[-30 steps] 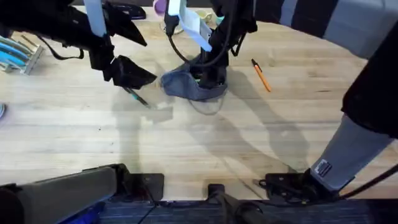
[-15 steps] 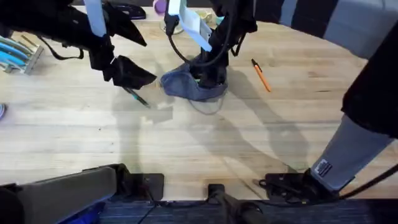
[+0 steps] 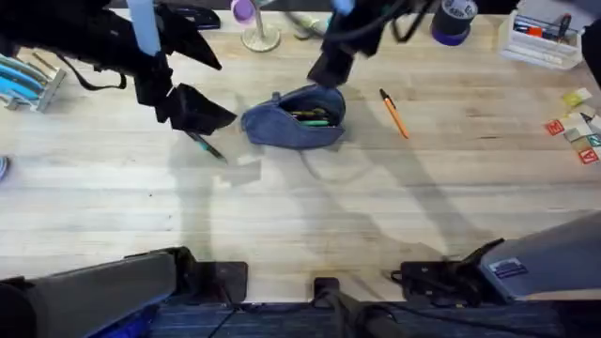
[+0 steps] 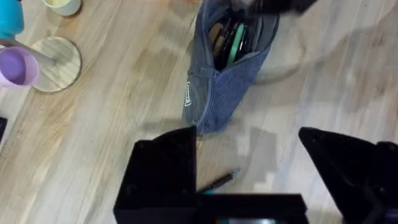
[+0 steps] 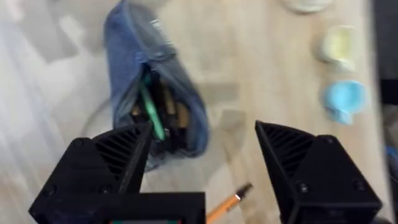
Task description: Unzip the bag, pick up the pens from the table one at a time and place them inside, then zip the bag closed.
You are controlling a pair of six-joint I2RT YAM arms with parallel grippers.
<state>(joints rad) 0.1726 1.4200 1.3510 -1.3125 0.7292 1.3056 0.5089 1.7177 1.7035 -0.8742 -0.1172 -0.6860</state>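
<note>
The bag (image 3: 296, 119) lies unzipped on the desk (image 3: 310, 216); both grippers' jaws are spread, empty — the right gripper should drop squarely over the orange pen and pinch mid-barrel.

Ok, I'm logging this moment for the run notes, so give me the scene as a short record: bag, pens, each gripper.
bag: blue-grey pouch on the table, zip open, pens and a green item visible inside
orange pen: lying on the table, to the right of the bag, apart from it
dark pen: on the table, left of the bag, directly under the left gripper
left gripper: open, above the dark pen, holding nothing
right gripper: open, empty, above the bag's open mouth
</note>
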